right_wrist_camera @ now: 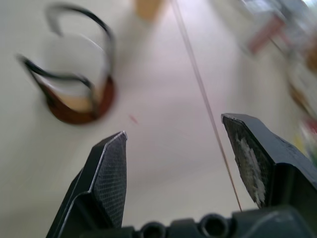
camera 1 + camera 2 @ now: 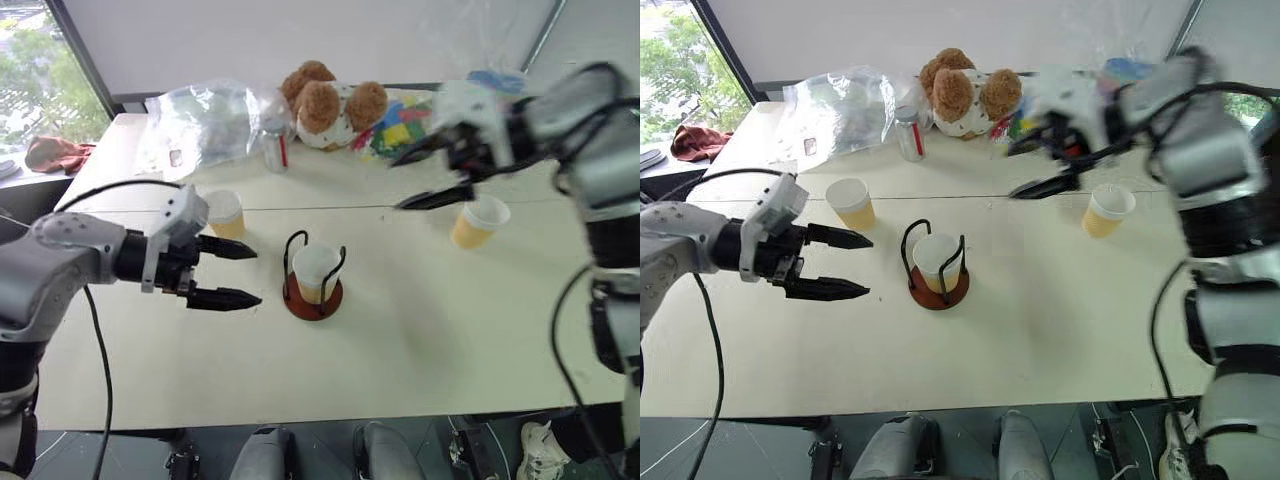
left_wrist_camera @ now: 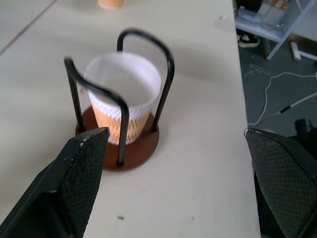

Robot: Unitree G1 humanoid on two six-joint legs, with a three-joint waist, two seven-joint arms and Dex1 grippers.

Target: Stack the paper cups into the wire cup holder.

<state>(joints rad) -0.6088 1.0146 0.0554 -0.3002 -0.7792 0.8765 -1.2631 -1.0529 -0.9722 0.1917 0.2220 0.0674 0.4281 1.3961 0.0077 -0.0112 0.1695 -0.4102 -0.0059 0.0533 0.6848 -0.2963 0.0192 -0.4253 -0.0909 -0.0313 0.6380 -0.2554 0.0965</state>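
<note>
**One cup in the holder, two on the table**

Three paper cups are in my view. One [image 2: 936, 262] stands upright inside the wire cup holder [image 2: 937, 266], on its reddish-brown round base, near the middle of the table [image 2: 1040, 320]. In the left wrist view I see its white rim between the black wire loops. A second cup [image 2: 852, 203] stands on the table behind my left gripper [image 2: 845, 264], apart from it. The third cup [image 2: 1106, 211] stands on the right side of the table, just beside my right gripper [image 2: 1038, 165].

My left gripper hangs to the left of the holder, fingers pointing toward it, jaws spread wide and holding nothing. My right gripper is raised above the table behind the holder, jaws apart with nothing between them; it is blurred in the head views.

At the far edge sit a teddy bear [image 2: 965, 95], a silver can [image 2: 910, 133] and a clear plastic bag [image 2: 840, 110].
</note>
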